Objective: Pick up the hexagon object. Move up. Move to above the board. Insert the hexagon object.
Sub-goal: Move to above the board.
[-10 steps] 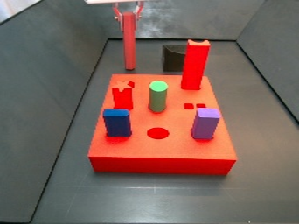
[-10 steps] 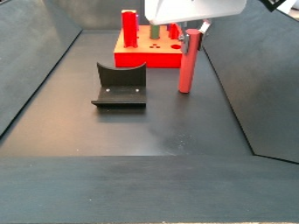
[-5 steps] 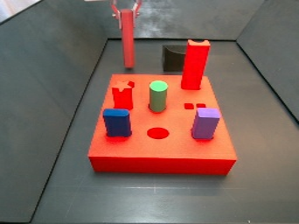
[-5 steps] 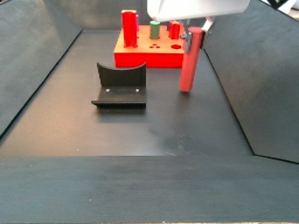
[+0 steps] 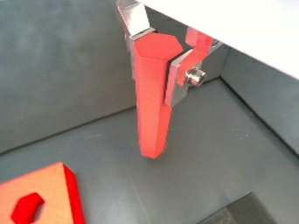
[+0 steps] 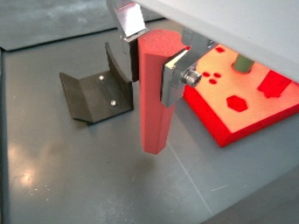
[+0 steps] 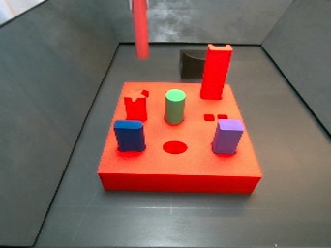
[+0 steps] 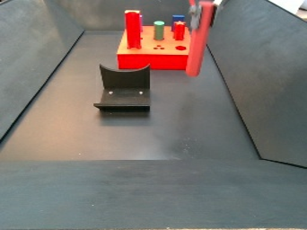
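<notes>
The hexagon object is a long red six-sided bar, seen in both wrist views (image 5: 152, 105) (image 6: 153, 101). My gripper (image 5: 158, 57) (image 6: 156, 52) is shut on its upper end, one silver finger on each side. The bar hangs upright, clear of the floor. In both side views (image 7: 139, 29) (image 8: 199, 40) it hangs beside the red board (image 7: 181, 165) (image 8: 150, 61), and most of the gripper is above the picture edge. A hexagonal hole (image 6: 236, 102) (image 5: 26, 207) shows in the board.
On the board stand a tall red block (image 7: 216, 71), a green cylinder (image 7: 175, 107), a blue piece (image 7: 130, 135), a purple piece (image 7: 227, 136) and a red piece (image 7: 135, 102). The dark fixture (image 8: 122, 87) (image 6: 93, 87) stands on the floor beside the board. Grey walls enclose the floor.
The gripper has risen mostly out of the top of both side views, lifting the hexagon object higher.
</notes>
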### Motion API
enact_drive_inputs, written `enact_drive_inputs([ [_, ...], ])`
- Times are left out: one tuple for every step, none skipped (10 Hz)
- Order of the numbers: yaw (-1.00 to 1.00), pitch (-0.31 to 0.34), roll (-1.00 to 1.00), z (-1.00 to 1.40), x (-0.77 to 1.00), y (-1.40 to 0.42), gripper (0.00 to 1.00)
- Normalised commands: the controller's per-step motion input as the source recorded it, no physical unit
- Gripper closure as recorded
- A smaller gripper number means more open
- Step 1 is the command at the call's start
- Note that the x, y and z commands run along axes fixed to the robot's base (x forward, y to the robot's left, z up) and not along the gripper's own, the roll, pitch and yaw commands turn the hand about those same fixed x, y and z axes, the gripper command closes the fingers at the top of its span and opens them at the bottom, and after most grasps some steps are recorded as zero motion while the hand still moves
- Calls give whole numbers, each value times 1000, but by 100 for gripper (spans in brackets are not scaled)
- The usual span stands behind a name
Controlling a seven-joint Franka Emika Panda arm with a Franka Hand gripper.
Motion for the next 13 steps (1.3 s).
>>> enact_drive_inputs([
  [-134,239,-84,1000,246,173,100],
  [-132,245,-83,1000,253,177,100],
  [-115,240,-88,1000,229,166,100],
  [-89,184,-81,1000,207,152,100],
  [-63,116,-72,1000,175,137,100],
  [-53,93,-68,1000,161,132,100],
  [-44,75,-60,1000,138,121,100],
  [-42,75,-56,1000,128,115,100],
  [-40,86,-46,845,89,87,100],
  [-37,92,-41,681,58,60,100],
  [-36,85,-35,513,38,45,100],
  [-36,82,-30,348,20,37,100],
  [-1000,70,127,45,79,-1000,100],
])
